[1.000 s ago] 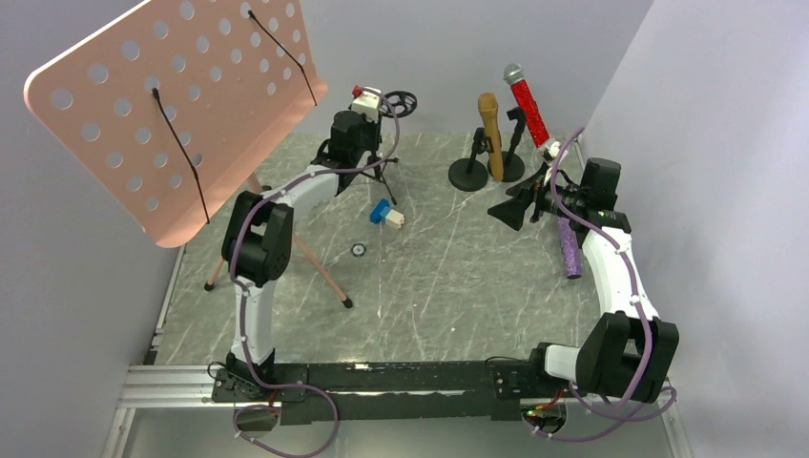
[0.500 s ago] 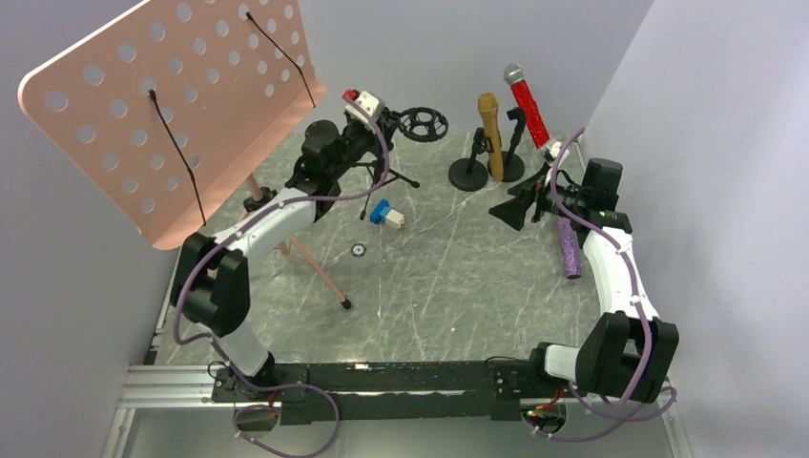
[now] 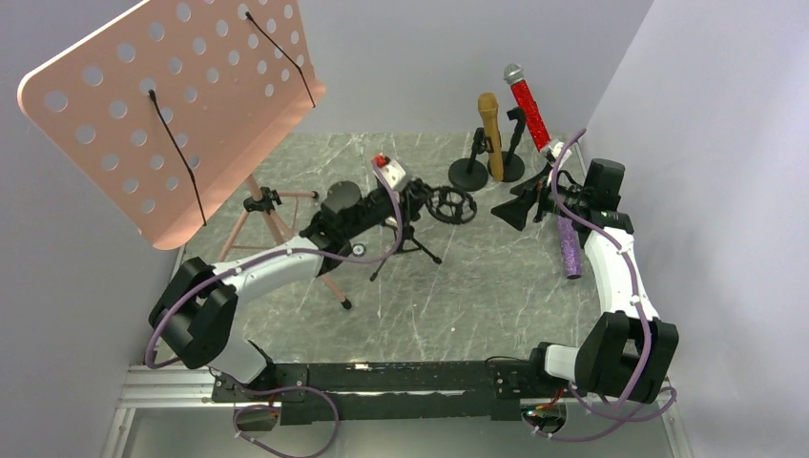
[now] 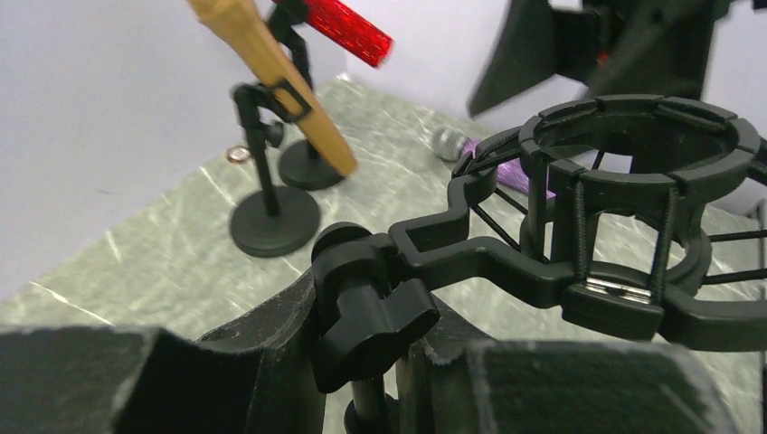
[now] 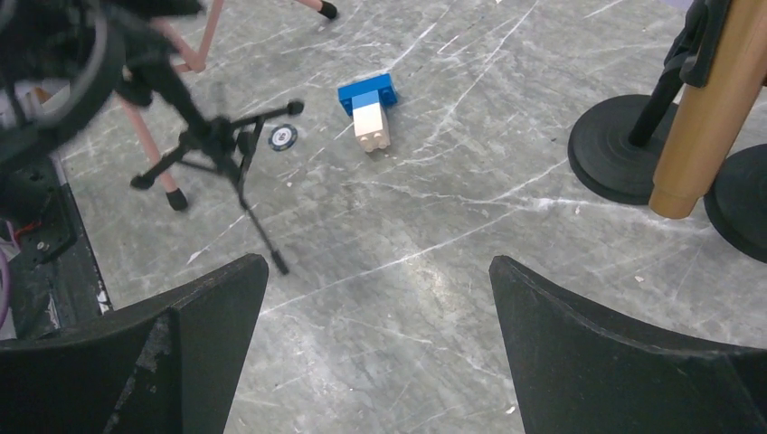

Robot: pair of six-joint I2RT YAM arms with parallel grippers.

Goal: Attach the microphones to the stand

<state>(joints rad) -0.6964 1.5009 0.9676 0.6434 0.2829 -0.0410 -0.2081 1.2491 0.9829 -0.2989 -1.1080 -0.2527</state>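
music stand [image 3: 162, 105]: pink flat plate punched with round holes, on thin pink tripod legs, left side, one foot nearest the arm bases
table [image 3: 477, 296]: grey marble-look top with white veins
purple microphone [image 3: 570, 246]: slim glitter stick, silver grille, lying flat at the right edge just beside the right arm, behind and outboard of the right gripper, well apart from the left one
left gripper [image 4: 362, 389]: clamped on the tripod stand [image 3: 410, 250], fingers either side of its thin black post below the knob; can't tell if the feet touch the table
shock mount [image 4: 633, 208]: black ring cradle with springs, on top of the stand, empty, pointing toward the right gripper
disc [image 5: 283, 136]: small, round, by the tripod feet
brick [image 5: 369, 108]: blue and white plastic block
right gripper [image 5: 378, 262]: spread wide, nothing between the black fingers, above the table
gold microphone [image 3: 491, 134]: plain smooth stick, clipped in a black round-base stand [image 3: 467, 174], far side
red microphone [image 3: 528, 110]: glitter, silver grille, tilted in the next round-base stand, farthest back
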